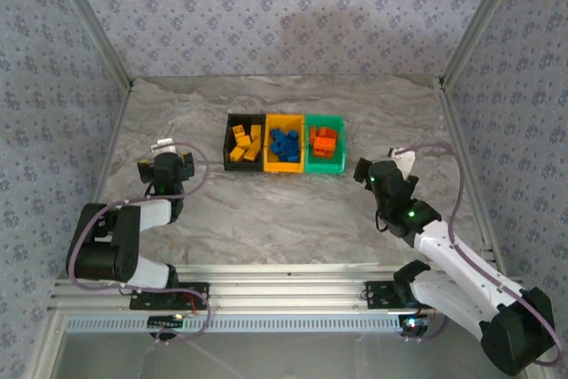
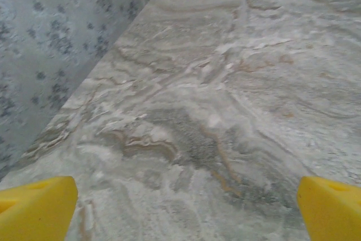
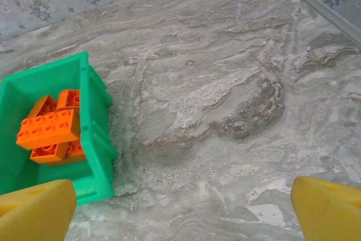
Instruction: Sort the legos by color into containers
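Three bins stand side by side at the table's middle. The black bin [image 1: 228, 142] holds yellow-orange legos [image 1: 245, 144], the yellow-orange bin [image 1: 269, 144] holds blue legos [image 1: 285, 145], and the green bin [image 1: 338, 144] holds red-orange legos [image 1: 324, 141]. My left gripper [image 1: 171, 153] hovers over bare marble left of the bins, open, its yellow fingertips [image 2: 35, 210] wide apart with nothing between. My right gripper [image 1: 380, 166] sits right of the green bin [image 3: 93, 134], open and empty; red-orange legos [image 3: 49, 131] lie inside that bin.
Patterned walls with metal posts [image 1: 89, 24] close in the marble table [image 1: 284, 210] on three sides. An aluminium rail [image 1: 284, 295] runs along the near edge, carrying both arm bases. Cables loop beside each arm.
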Robot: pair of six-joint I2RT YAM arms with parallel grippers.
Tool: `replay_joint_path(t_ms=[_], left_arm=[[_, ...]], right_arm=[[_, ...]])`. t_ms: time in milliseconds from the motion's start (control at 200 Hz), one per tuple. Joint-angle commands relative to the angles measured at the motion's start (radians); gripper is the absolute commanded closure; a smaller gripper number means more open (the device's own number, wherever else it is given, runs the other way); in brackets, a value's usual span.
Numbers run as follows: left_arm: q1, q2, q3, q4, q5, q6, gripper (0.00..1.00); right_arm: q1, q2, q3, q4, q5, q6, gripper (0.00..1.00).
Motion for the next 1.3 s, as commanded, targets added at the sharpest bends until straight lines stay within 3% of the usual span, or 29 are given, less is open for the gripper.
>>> replay_joint_path(t_ms=[0,80,150,205,575,850,1084,1294], left_arm=[[0.013,0.029,-0.01,0.134,0.093,0.023,0.0],[0.042,0.055,-0.004,0.133,0.153,0.005,0.0],[0.045,0.112,-0.034,0.272,0.187,0.026,0.0],[0.05,0.081,0.002,0.136,0.191,0.006,0.0],[0.086,0.087,0.004,0.143,0.232,-0.017,0.01],[0.086,0.088,0.004,0.144,0.233,-0.017,0.0],[0.086,0.087,0.004,0.144,0.234,-0.016,0.0],[0.086,0.087,0.004,0.144,0.232,-0.018,0.0]], right_arm=[[-0.013,-0.017,-0.026,0.019,0.056,0.016,0.0],[-0.013,-0.026,-0.063,0.08,0.058,-0.002,0.0],[-0.014,-0.043,-0.096,0.126,0.061,-0.003,0.0],[-0.014,-0.061,-0.124,0.155,0.063,0.0,0.0],[-0.04,-0.107,-0.205,0.228,0.066,-0.072,0.0],[-0.1,0.02,-0.114,0.303,0.047,-0.26,0.0],[-0.261,0.152,-0.031,0.377,0.021,-0.476,0.0],[-0.338,0.332,-0.12,0.649,-0.137,-0.543,0.0]])
